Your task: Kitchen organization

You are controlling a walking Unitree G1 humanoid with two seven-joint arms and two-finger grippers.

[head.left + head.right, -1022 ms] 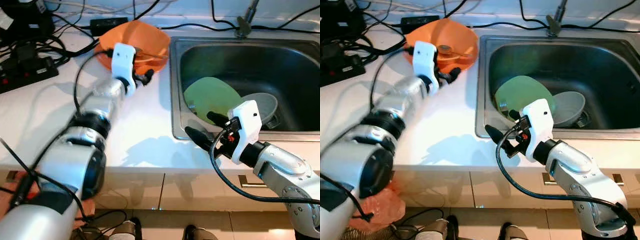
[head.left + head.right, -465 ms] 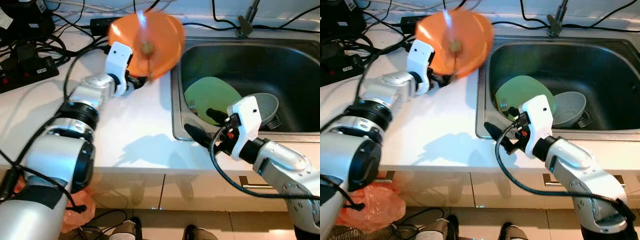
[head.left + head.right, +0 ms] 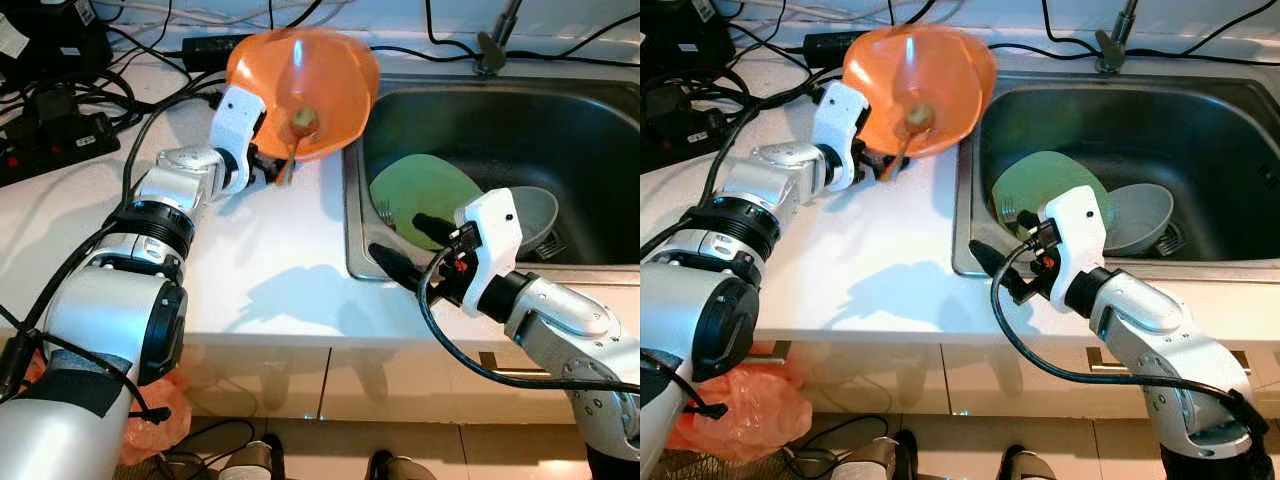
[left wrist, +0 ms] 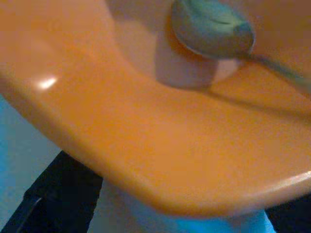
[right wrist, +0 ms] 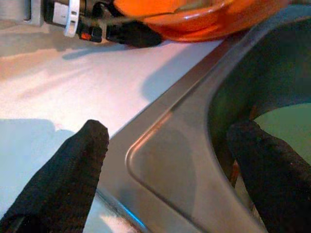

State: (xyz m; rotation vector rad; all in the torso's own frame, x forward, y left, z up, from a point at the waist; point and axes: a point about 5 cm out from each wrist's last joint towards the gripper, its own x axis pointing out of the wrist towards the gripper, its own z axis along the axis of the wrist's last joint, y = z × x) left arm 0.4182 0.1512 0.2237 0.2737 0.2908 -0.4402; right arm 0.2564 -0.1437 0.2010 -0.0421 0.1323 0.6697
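One hand [image 3: 268,168] lifts orange bowl [image 3: 310,85] (tilted).

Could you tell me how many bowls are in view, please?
2: an orange bowl held tilted by the left pincer above the counter, and a grey bowl in the sink; others may be hidden.

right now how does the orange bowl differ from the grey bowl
The orange bowl is lifted and tilted over the counter edge, gripped at its rim by the left hand; the grey bowl lies in the sink, untouched. The orange bowl looks wider and carries a spoon; the grey bowl sits partly behind a green plate. Both are plain dishes.
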